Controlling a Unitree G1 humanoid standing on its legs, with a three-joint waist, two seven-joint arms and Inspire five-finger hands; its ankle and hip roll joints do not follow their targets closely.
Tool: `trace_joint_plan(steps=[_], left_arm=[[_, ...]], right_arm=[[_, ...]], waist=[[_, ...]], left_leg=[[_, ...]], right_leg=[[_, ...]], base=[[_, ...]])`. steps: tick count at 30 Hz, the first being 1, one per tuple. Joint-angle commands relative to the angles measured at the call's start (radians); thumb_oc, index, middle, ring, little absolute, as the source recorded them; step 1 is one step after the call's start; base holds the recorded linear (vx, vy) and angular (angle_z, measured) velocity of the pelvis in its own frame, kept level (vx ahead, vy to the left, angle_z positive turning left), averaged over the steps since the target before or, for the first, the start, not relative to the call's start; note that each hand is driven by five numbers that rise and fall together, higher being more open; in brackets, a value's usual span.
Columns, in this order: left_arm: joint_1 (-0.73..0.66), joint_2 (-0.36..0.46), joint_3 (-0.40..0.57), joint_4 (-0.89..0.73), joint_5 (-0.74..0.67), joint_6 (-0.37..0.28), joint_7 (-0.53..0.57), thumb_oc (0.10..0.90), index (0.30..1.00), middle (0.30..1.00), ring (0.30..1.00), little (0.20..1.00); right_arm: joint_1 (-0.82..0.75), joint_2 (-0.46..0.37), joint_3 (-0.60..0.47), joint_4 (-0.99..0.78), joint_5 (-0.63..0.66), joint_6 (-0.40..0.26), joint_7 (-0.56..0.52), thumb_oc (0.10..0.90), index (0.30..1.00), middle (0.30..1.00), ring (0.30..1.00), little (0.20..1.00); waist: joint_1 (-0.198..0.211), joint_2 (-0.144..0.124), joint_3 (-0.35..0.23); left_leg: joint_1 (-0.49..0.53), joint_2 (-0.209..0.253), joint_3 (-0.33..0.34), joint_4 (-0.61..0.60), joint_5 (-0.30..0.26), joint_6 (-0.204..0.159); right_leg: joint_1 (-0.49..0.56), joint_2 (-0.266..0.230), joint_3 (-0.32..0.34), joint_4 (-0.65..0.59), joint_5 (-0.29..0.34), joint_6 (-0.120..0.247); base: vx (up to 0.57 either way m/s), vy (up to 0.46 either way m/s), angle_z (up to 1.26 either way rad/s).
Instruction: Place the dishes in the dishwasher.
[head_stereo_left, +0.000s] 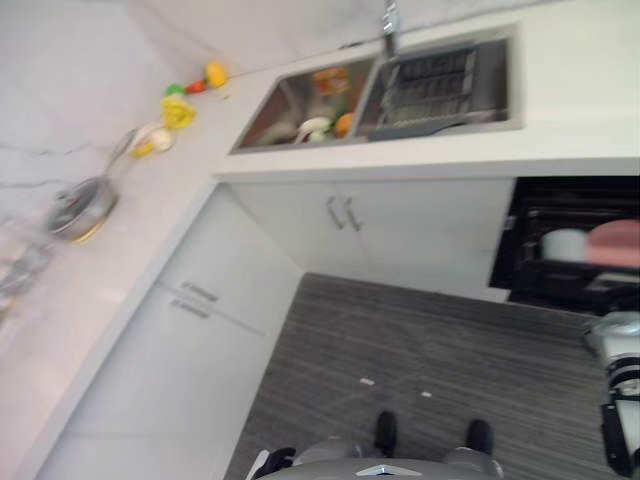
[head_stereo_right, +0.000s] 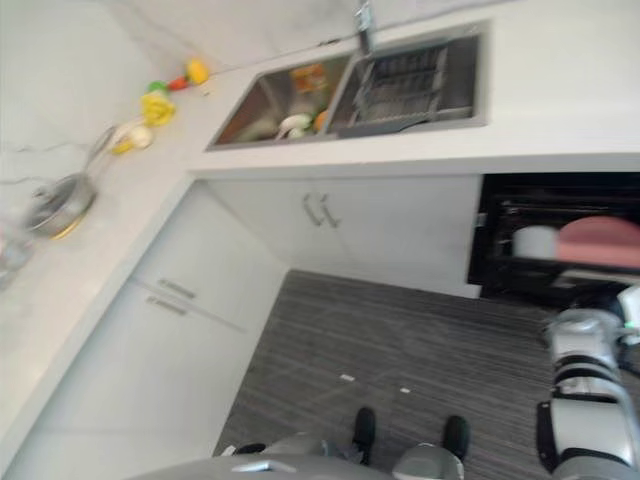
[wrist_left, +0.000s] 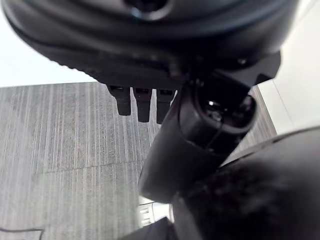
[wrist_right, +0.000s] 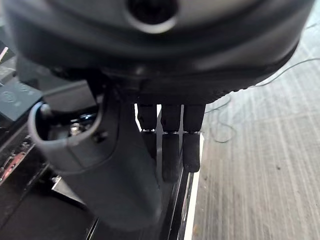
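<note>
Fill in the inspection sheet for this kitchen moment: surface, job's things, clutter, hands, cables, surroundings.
Surface: white L-shaped counter with a double sink set into it.
Job's things: dishes lie in the sink's left basin; a wire rack fills the right basin. The dishwasher stands open, with a white bowl and a pink plate in its rack.
Clutter: lidded pan and small yellow, red and green items on the counter's left run.
Hands: left hand hangs over the floor, fingers relaxed, empty; right hand closed, by the dishwasher's edge.
Cables: a thin loose cable on the floor.
Surroundings: white cabinets, grey striped floor.
</note>
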Motion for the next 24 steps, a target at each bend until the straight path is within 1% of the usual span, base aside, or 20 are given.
trace_joint_plan(steps=[1, 2, 3, 4, 5, 6, 7, 8, 10, 11, 12, 16, 17, 18, 20, 21, 22, 23, 24], left_arm=[[-0.136, 0.108, -0.008, 0.114, -0.114, -0.028, -0.070, 0.800, 0.900, 0.900, 0.900, 0.900], [-0.138, 0.108, 0.021, 0.102, -0.152, -0.010, -0.110, 0.800, 0.900, 0.900, 0.900, 0.900], [-0.130, 0.111, 0.035, 0.077, -0.172, -0.004, -0.123, 0.800, 0.900, 0.900, 0.900, 0.900], [-0.120, 0.112, 0.050, 0.058, -0.188, 0.003, -0.141, 0.800, 0.900, 0.900, 0.900, 0.900], [-0.120, 0.112, 0.050, 0.058, -0.188, 0.003, -0.141, 0.800, 0.900, 0.900, 0.900, 0.900], [-0.112, 0.119, 0.051, 0.053, -0.183, 0.012, -0.150, 0.800, 0.900, 0.900, 0.900, 0.900], [-0.106, 0.117, 0.056, 0.065, -0.166, 0.015, -0.159, 0.800, 0.900, 0.900, 0.900, 0.900], [-0.115, 0.108, 0.085, 0.109, -0.136, 0.018, -0.175, 0.800, 0.900, 0.900, 0.900, 0.900], [-0.115, 0.108, 0.085, 0.109, -0.136, 0.018, -0.175, 0.800, 0.900, 0.900, 0.900, 0.900], [-0.115, 0.111, 0.096, 0.117, -0.139, 0.020, -0.182, 0.800, 0.900, 0.900, 0.900, 0.900], [-0.115, 0.088, 0.121, 0.142, -0.119, 0.032, -0.194, 0.800, 0.900, 0.900, 0.900, 0.900], [-0.124, 0.058, 0.171, 0.191, -0.126, 0.027, -0.193, 0.800, 0.900, 0.900, 0.900, 0.900], [-0.124, 0.058, 0.171, 0.191, -0.126, 0.027, -0.193, 0.800, 0.900, 0.900, 0.900, 0.900], [-0.107, 0.039, 0.157, 0.141, -0.154, 0.043, -0.182, 0.800, 0.900, 0.900, 0.900, 0.900], [-0.101, 0.011, 0.144, 0.131, -0.171, 0.051, -0.167, 0.800, 0.900, 0.900, 0.900, 0.900], [-0.104, -0.003, 0.136, 0.132, -0.184, 0.052, -0.157, 0.800, 0.900, 0.900, 0.900, 0.900], [-0.104, -0.003, 0.136, 0.132, -0.184, 0.052, -0.157, 0.800, 0.900, 0.900, 0.900, 0.900], [-0.108, -0.018, 0.130, 0.133, -0.198, 0.056, -0.143, 0.800, 0.900, 0.900, 0.900, 0.900], [-0.111, -0.025, 0.126, 0.136, -0.204, 0.059, -0.144, 0.800, 0.900, 0.900, 0.900, 0.900]], right_arm=[[-0.246, 0.036, 0.072, -0.082, 0.081, -0.229, -0.010, 0.400, 0.300, 0.300, 0.300, 0.300], [-0.201, 0.054, 0.028, -0.101, 0.128, -0.281, -0.012, 0.400, 0.300, 0.300, 0.300, 0.300], [-0.173, 0.066, 0.009, -0.120, 0.155, -0.309, -0.008, 0.400, 0.300, 0.300, 0.300, 0.300], [-0.128, 0.080, -0.029, -0.144, 0.180, -0.345, 0.000, 0.560, 0.540, 0.540, 0.540, 0.540], [-0.128, 0.080, -0.029, -0.144, 0.180, -0.345, 0.000, 0.560, 0.540, 0.540, 0.540, 0.540], [-0.087, 0.089, -0.053, -0.152, 0.183, -0.368, 0.003, 0.778, 0.867, 0.867, 0.867, 0.867], [-0.043, 0.110, -0.077, -0.147, 0.188, -0.403, 0.003, 0.800, 0.900, 0.900, 0.900, 0.900], [0.047, 0.170, -0.092, -0.142, 0.197, -0.429, 0.024, 0.800, 0.900, 0.900, 0.900, 0.900], [0.047, 0.170, -0.092, -0.142, 0.197, -0.429, 0.024, 0.800, 0.900, 0.900, 0.900, 0.900], [0.101, 0.205, -0.107, -0.145, 0.199, -0.441, 0.024, 0.800, 0.900, 0.900, 0.900, 0.900], [0.235, 0.298, -0.119, -0.084, 0.218, -0.468, 0.069, 0.800, 0.900, 0.900, 0.900, 0.900], [0.370, 0.426, -0.075, 0.051, 0.202, -0.486, 0.084, 0.800, 0.900, 0.900, 0.900, 0.900], [0.370, 0.426, -0.075, 0.051, 0.202, -0.486, 0.084, 0.800, 0.900, 0.900, 0.900, 0.900], [0.433, 0.444, -0.063, 0.123, 0.211, -0.482, 0.102, 0.800, 0.900, 0.900, 0.900, 0.900], [0.466, 0.456, -0.035, 0.233, 0.202, -0.457, 0.123, 0.800, 0.900, 0.900, 0.900, 0.900], [0.484, 0.462, -0.006, 0.262, 0.185, -0.449, 0.126, 0.800, 0.900, 0.900, 0.900, 0.900], [0.484, 0.462, -0.006, 0.262, 0.185, -0.449, 0.126, 0.800, 0.900, 0.900, 0.900, 0.900], [0.507, 0.477, 0.037, 0.282, 0.148, -0.440, 0.115, 0.800, 0.900, 0.900, 0.900, 0.900], [0.519, 0.486, 0.059, 0.294, 0.127, -0.430, 0.108, 0.800, 0.900, 0.900, 0.900, 0.900]], waist=[[0.013, -0.124, -0.006], [0.021, -0.121, -0.013], [0.026, -0.121, -0.016], [0.027, -0.123, -0.021], [0.027, -0.123, -0.021], [0.029, -0.130, -0.029], [0.033, -0.141, -0.038], [0.033, -0.169, -0.049], [0.033, -0.169, -0.049], [0.037, -0.187, -0.058], [0.033, -0.230, -0.074], [0.013, -0.276, -0.096], [0.013, -0.276, -0.096], [0.000, -0.284, -0.108], [-0.015, -0.284, -0.114], [-0.026, -0.284, -0.116], [-0.026, -0.284, -0.116], [-0.044, -0.285, -0.117], [-0.053, -0.286, -0.118]], left_leg=[[-0.032, 0.053, 0.008, 0.007, 0.011, -0.017], [-0.032, 0.054, -0.002, 0.007, 0.014, -0.018], [-0.033, 0.054, -0.010, 0.007, 0.013, -0.019], [-0.032, 0.055, -0.020, 0.007, 0.013, -0.018], [-0.032, 0.055, -0.020, 0.007, 0.013, -0.018], [-0.030, 0.055, -0.029, 0.007, 0.011, -0.018], [-0.029, 0.056, -0.033, 0.007, 0.008, -0.017], [-0.025, 0.062, -0.030, 0.007, 0.005, -0.016], [-0.025, 0.062, -0.030, 0.007, 0.005, -0.016], [-0.025, 0.063, -0.029, 0.007, 0.003, -0.016], [-0.023, 0.069, -0.024, 0.007, -0.005, -0.013], [-0.017, 0.079, 0.019, 0.007, -0.020, -0.004], [-0.017, 0.079, 0.019, 0.007, -0.020, -0.004], [-0.013, 0.083, 0.040, 0.007, -0.028, 0.004], [-0.008, 0.084, 0.054, 0.007, -0.034, 0.008], [-0.004, 0.085, 0.061, 0.007, -0.038, 0.011], [-0.004, 0.085, 0.061, 0.007, -0.038, 0.011], [0.003, 0.086, 0.075, 0.007, -0.046, 0.014], [0.007, 0.087, 0.082, 0.007, -0.050, 0.016]], right_leg=[[0.073, -0.003, 0.049, 0.018, -0.150, 0.050], [0.082, -0.001, 0.041, 0.018, -0.157, 0.044], [0.088, -0.001, 0.030, 0.018, -0.160, 0.042], [0.095, 0.001, 0.020, 0.018, -0.164, 0.038], [0.095, 0.001, 0.020, 0.018, -0.164, 0.038], [0.102, 0.004, 0.012, 0.018, -0.168, 0.036], [0.109, 0.008, 0.007, 0.018, -0.174, 0.034], [0.113, 0.018, 0.010, 0.018, -0.180, 0.030], [0.113, 0.018, 0.010, 0.018, -0.180, 0.030], [0.112, 0.021, 0.013, 0.018, -0.182, 0.028], [0.109, 0.029, 0.014, 0.018, -0.184, 0.028], [0.084, 0.041, 0.061, 0.018, -0.178, 0.030], [0.084, 0.041, 0.061, 0.018, -0.178, 0.030], [0.071, 0.043, 0.088, 0.018, -0.169, 0.034], [0.064, 0.044, 0.107, 0.018, -0.161, 0.035], [0.060, 0.044, 0.118, 0.018, -0.156, 0.036], [0.060, 0.044, 0.118, 0.018, -0.156, 0.036], [0.058, 0.045, 0.138, 0.018, -0.151, 0.036], [0.056, 0.046, 0.149, 0.018, -0.148, 0.037]], base=[[0.01, -0.013, 0.21], [0.01, -0.026, 0.33], [0.00, -0.042, 0.24], [0.00, -0.028, 0.28], [0.01, -0.026, 0.36], [0.04, -0.031, 0.48], [0.07, -0.078, 0.57], [0.06, -0.067, 0.37], [0.03, -0.030, 0.13], [0.05, -0.057, 0.13], [0.06, -0.047, 0.08], [0.04, 0.001, -0.22], [0.03, 0.034, -0.52], [0.03, 0.058, -0.48], [0.02, 0.086, -0.59], [0.01, 0.059, -0.38], [0.01, 0.080, -0.53], [0.01, 0.073, -0.41], [0.01, 0.109, -0.62]])
